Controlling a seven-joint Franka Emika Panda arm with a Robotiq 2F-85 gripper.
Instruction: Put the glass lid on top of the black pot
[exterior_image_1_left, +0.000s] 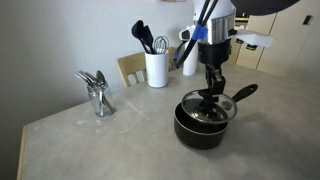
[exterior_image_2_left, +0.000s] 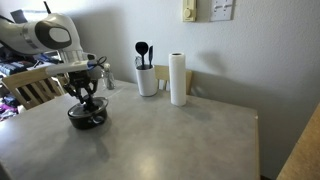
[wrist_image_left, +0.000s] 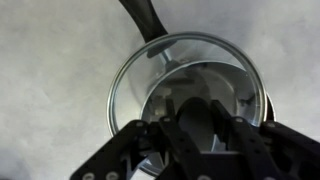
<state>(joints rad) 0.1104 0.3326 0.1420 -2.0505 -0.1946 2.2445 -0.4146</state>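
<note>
The black pot (exterior_image_1_left: 203, 131) stands on the grey table in both exterior views (exterior_image_2_left: 86, 120), its long handle (wrist_image_left: 146, 16) pointing away. The glass lid (wrist_image_left: 148, 72) with its metal rim is held above the pot's mouth and looks tilted. My gripper (wrist_image_left: 205, 118) is straight above it, pointing down, with both fingers closed against the lid's dark knob. The same shows in both exterior views (exterior_image_1_left: 213, 90) (exterior_image_2_left: 87, 97). The knob itself is mostly hidden by the fingers.
A white utensil holder (exterior_image_1_left: 156, 68) (exterior_image_2_left: 147, 80) with black utensils stands at the back. A paper towel roll (exterior_image_2_left: 178, 78) is beside it. A shiny metal object (exterior_image_1_left: 97, 93) sits further along the table. Wooden chairs (exterior_image_2_left: 30, 90) stand at the table edge.
</note>
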